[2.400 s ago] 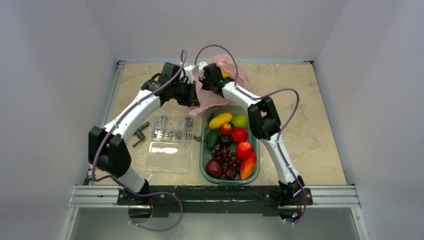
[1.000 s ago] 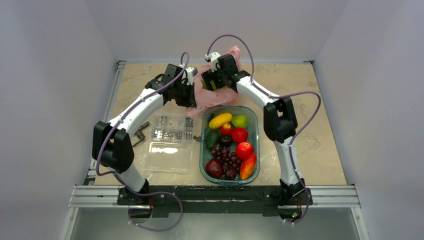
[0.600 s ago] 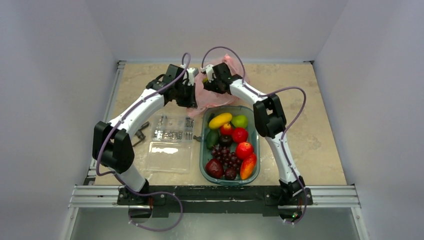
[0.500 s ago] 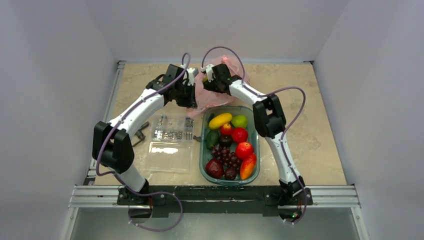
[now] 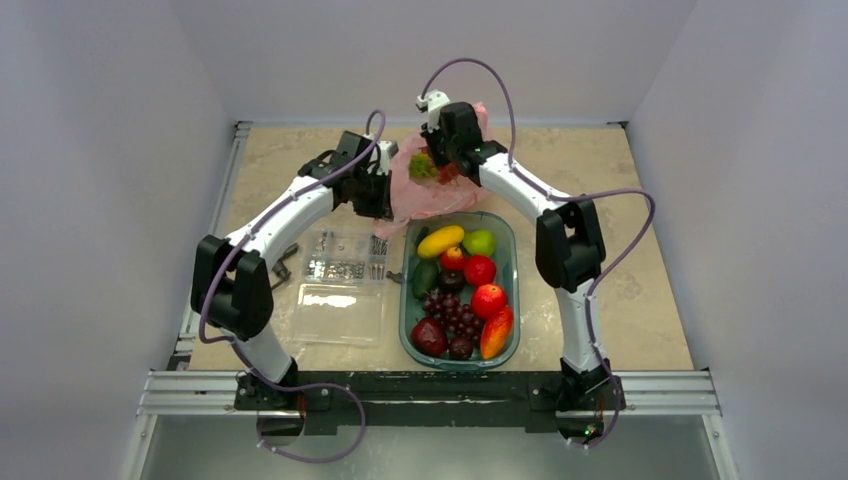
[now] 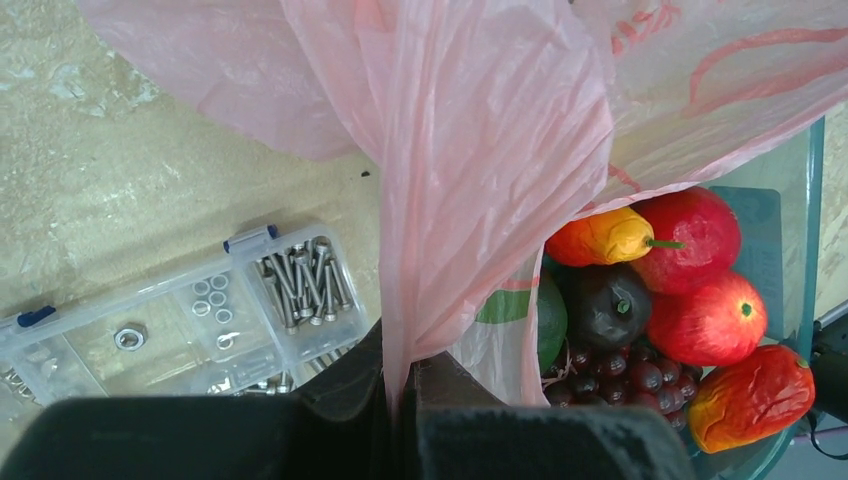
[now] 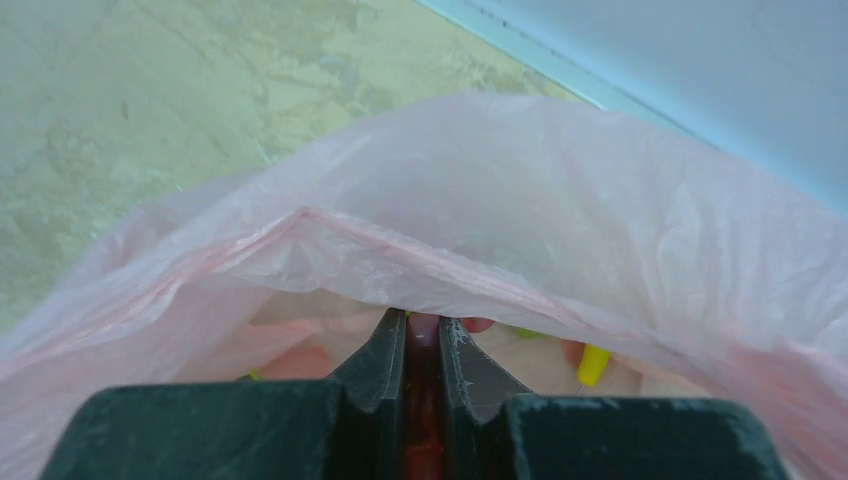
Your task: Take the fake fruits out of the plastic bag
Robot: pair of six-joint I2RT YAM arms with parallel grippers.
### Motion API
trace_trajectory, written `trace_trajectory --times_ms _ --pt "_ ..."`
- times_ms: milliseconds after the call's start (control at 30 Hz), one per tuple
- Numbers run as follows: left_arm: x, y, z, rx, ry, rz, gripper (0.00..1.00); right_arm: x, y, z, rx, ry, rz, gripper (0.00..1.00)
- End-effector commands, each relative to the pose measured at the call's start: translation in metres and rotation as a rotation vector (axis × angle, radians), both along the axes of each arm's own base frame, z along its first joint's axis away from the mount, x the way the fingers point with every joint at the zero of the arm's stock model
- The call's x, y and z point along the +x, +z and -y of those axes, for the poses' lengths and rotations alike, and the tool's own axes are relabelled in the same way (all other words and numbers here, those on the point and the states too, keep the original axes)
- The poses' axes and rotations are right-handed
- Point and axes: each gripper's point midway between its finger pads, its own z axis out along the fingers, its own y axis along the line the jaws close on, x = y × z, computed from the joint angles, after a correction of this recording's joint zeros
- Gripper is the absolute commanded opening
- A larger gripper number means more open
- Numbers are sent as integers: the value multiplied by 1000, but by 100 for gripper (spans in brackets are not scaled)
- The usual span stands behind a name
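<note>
Behind one tray [image 5: 460, 366], one pink bag [image 5: 430, 198]

**What the table carries**

We see a table [image 5: 620, 230] with a beige, marbled top. Near its middle a green tray [image 5: 512, 250] lies lengthwise, its near end close to the front edge. At the tray's far end sits the pink plastic bag [image 5: 430, 195], crumpled, with one fold hanging over the tray's far rim. How much of the bag rests on the top we cannot tell. Left of the tray lies a clear compartment box [image 5: 345, 257] of screws and washers. On its near side is a second clear shallow case [image 5: 338, 312]. A small dark piece [image 5: 394, 277] lies between box and tray, and dark metal tools [image 5: 280, 268] lie left of the box.
</note>
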Motion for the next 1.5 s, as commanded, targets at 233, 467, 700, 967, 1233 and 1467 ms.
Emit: trace_trajectory --times_ms 233,467,700,967,1233,1467 --pt "7 3 2 30 1 40 0 -7 74 0 141 -15 93 0" --pt "4 7 9 0 -13 38 0 -46 125 -8 323 37 73 0" --pt "3 11 12 -21 -21 39 0 -80 162 -1 418 44 40 0" --pt "2 8 18 -47 -26 10 0 -143 137 25 301 76 -130 0" --pt "-3 11 26 -98 -10 -31 0 -246 70 42 169 59 -336 0" --pt "-7 0 32 -97 -4 -84 0 -282 43 47 271 15 -381 39"
